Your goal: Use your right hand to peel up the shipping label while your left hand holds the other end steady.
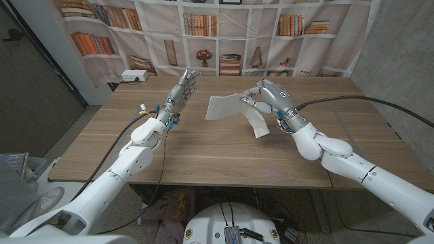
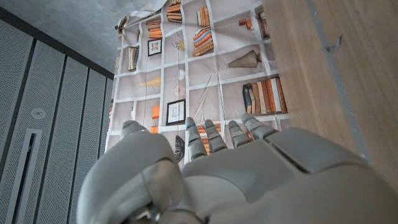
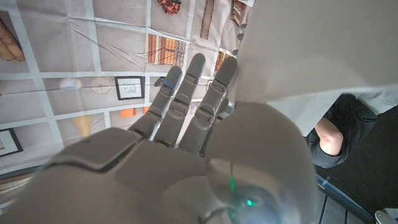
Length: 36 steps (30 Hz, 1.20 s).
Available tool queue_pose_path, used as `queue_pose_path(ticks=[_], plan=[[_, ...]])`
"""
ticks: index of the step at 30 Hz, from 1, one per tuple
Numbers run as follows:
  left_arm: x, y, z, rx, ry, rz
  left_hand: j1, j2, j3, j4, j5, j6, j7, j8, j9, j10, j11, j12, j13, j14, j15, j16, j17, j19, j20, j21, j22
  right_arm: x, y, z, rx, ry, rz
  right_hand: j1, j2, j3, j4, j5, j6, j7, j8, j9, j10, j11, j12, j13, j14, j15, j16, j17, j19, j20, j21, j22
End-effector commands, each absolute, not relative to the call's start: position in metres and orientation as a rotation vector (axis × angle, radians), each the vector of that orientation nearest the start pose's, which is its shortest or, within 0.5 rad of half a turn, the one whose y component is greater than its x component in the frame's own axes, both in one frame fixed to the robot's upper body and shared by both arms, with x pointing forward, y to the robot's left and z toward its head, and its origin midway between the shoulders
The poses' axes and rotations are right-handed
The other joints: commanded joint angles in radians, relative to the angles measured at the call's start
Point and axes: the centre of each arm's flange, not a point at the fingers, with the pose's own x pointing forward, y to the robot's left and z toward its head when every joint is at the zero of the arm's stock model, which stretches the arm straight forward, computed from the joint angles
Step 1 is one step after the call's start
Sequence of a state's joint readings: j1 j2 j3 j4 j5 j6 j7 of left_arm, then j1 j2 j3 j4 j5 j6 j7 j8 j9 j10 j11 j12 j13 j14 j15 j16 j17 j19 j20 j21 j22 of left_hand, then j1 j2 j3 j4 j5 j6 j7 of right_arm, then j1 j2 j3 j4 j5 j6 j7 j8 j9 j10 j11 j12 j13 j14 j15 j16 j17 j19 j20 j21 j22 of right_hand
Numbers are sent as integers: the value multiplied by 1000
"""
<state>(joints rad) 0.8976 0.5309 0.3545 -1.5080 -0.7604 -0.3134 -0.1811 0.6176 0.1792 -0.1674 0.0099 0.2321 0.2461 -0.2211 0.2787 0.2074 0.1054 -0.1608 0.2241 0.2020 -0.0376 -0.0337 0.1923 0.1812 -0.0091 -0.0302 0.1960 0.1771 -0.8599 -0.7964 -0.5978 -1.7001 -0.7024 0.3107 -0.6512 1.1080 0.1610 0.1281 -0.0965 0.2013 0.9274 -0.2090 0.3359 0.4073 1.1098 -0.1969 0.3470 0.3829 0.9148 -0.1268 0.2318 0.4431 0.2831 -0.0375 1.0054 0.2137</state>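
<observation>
Right hand [image 1: 266, 95] pinched white label [image 1: 230, 108], lifted off table [image 1: 203, 149] near far edge; left hand [image 1: 178, 91] spread, holding nothing.

Right hand [image 1: 266, 97] covers part of the shipping label [image 1: 230, 108]; the grip contact itself cannot be made out. In the right wrist view the label [image 3: 311, 56] runs off the frame edge.

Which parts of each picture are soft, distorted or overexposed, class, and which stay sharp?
Head view: evenly lit and sharp, table edges bowed by the wide lens. Left wrist view: left hand looms soft, bookshelf backdrop clearer. Right wrist view: right hand blurred close up, label a pale, featureless sheet.
</observation>
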Motion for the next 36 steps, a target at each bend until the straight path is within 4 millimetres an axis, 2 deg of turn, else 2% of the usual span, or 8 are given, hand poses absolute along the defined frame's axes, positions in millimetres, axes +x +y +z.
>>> queue_pose_path(ticks=[1,5,10,16,21,27,31,36], plan=[[597,227,22,-154,-789,-547,44,-2,26,-20,-9,42,0,13,4,-5,-9,-1,3,0,-94,-5,2,3,-15,-1,-1,539,-200,18,-1078,-1294,1,3,0,-2,4,3,10,-2,-10,5,11,0,-4,5,8,-117,-4,5,-11,-144,12,-3],[599,227,21,-160,-789,-564,58,-6,33,-29,-11,54,0,16,4,-7,-8,-2,3,-3,-93,-6,2,1,-14,-1,-1,541,-206,21,-1057,-1274,2,2,0,-1,3,3,11,-2,-14,8,13,0,-9,6,8,-117,-5,5,-20,-143,23,-8],[596,225,20,-137,-787,-568,256,18,201,-121,5,122,-1,17,0,-20,-10,-6,3,-16,-89,-4,7,-7,-9,-1,0,539,-211,27,-1040,-1270,33,1,-1,1,2,2,13,-2,-19,13,14,0,-15,9,13,-117,-2,8,-31,-142,29,-14],[592,227,20,-88,-767,-612,276,8,229,-128,6,165,1,29,1,-26,-8,-7,3,-28,-84,-6,8,-13,-5,-2,0,534,-216,28,-1053,-1278,62,-1,-2,2,2,2,18,-2,-22,15,15,0,-21,9,10,-117,-6,5,-36,-142,31,-16],[589,227,18,-51,-759,-625,188,-46,196,-84,-31,258,4,48,1,-22,-11,-3,4,-34,-82,-1,12,-16,-3,-1,1,529,-219,29,-1036,-1284,86,-2,-2,3,1,2,18,-2,-27,18,16,0,-25,10,9,-117,-6,5,-39,-141,32,-18],[585,224,21,58,-735,-651,178,-53,190,-80,-32,276,3,52,0,-20,-16,-2,4,-43,-79,-4,11,-18,-1,-1,1,522,-218,32,-981,-1289,122,-2,-2,4,0,2,21,-2,-32,19,17,0,-27,14,7,-117,-8,4,-39,-141,30,-21],[586,218,18,75,-723,-680,332,3,295,-156,-25,328,0,56,1,-12,-16,-1,4,-45,-75,-3,6,-8,11,4,0,519,-214,33,-977,-1301,144,-2,-3,5,-1,1,21,-1,-34,23,19,0,-30,14,5,-117,-9,1,-41,-141,28,-21],[585,212,16,76,-718,-721,359,1,316,-166,-29,335,-1,56,1,-15,-17,-3,4,-50,-71,-4,7,-8,15,3,0,513,-208,34,-995,-1332,164,-5,-4,4,-1,1,19,-1,-37,28,16,0,-33,15,3,-117,-10,0,-41,-141,26,-23]])
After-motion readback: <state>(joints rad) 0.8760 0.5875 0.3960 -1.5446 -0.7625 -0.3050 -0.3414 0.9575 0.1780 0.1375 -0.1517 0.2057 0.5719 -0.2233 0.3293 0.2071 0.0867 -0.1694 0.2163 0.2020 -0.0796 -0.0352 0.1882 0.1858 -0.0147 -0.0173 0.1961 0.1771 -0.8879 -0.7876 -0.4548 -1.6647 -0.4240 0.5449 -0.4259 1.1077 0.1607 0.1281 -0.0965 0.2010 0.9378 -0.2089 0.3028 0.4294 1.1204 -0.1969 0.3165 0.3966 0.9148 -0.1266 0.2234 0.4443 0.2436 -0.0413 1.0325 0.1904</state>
